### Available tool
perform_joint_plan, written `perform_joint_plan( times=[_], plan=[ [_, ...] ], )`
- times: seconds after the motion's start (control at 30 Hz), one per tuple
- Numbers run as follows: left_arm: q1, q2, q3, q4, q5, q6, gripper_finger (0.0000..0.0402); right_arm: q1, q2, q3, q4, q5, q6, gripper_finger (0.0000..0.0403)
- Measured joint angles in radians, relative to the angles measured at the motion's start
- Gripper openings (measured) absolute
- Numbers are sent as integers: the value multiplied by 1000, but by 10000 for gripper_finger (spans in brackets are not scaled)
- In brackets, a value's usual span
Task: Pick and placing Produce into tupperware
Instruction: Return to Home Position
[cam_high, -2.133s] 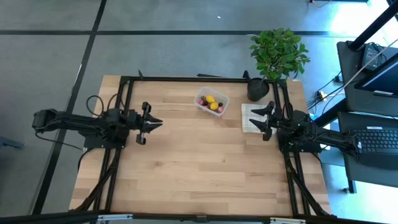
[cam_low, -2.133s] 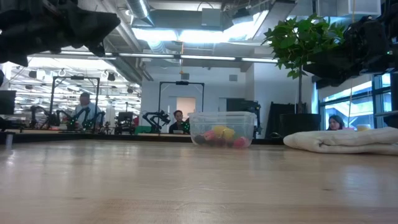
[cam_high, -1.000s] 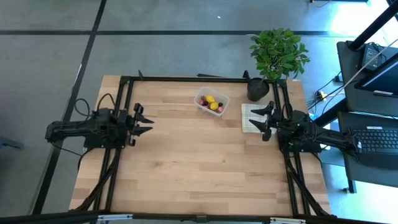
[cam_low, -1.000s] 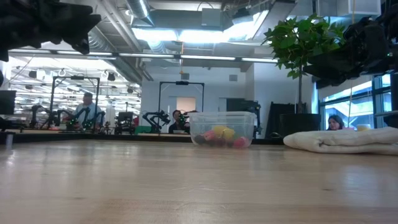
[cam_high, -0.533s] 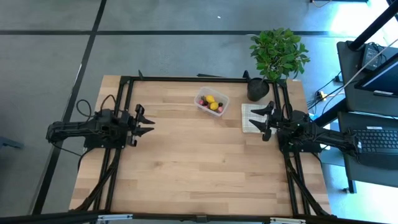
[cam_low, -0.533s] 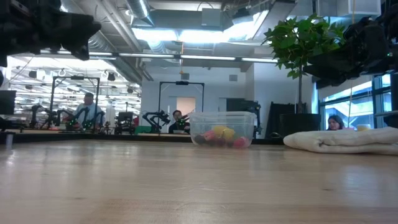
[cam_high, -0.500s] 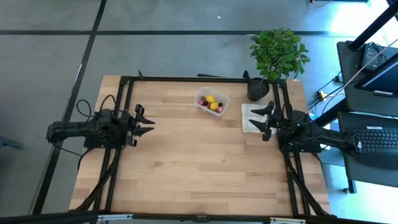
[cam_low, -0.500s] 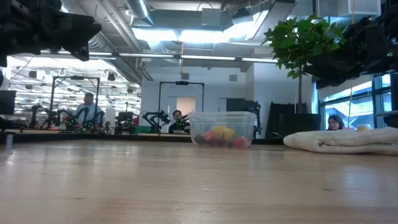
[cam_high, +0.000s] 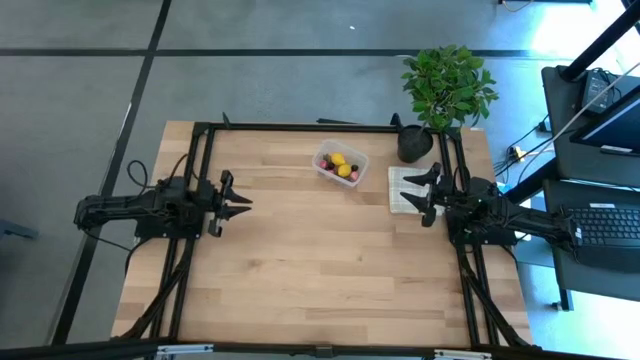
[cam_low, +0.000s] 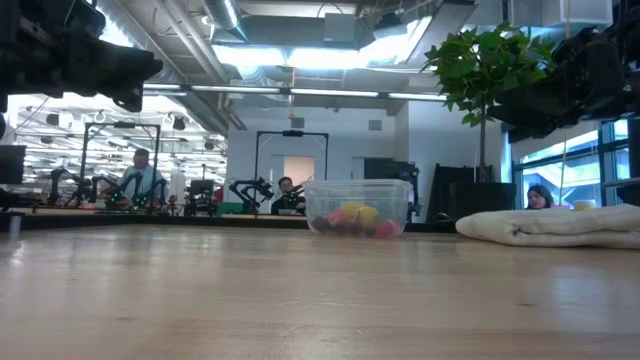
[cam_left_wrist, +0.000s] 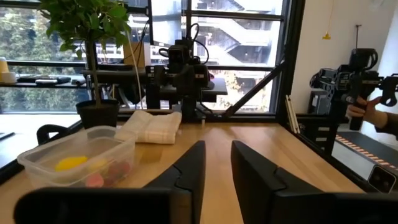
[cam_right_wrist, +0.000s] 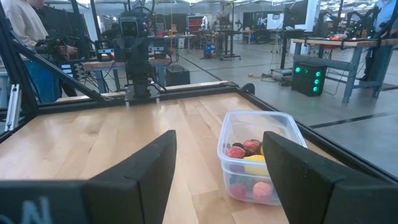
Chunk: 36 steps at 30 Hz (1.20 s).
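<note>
Looks finished: Produce (cam_high: 340, 165) heaped inside tupperware (cam_low: 395, 195), far-centre on table. Hovers at left edge with left gripper (cam_high: 238, 200) empty, fingers slightly parted; right gripper (cam_high: 410, 192) spread wide, empty, above cloth (cam_high: 395, 175).

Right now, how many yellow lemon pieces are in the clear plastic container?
2, both in the clear container: the first lemon near its middle, the second lemon right beside it, nearer the cloth. Berries may hide more.
</note>
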Motion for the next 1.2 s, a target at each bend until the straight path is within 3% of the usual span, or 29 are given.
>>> perform_joint_plan(
  times=[1.2],
  plan=[
    [0, 0, 0, 2, 0, 0, 8, 0, 0, 0, 0, 0, 10, 240]
  ],
)
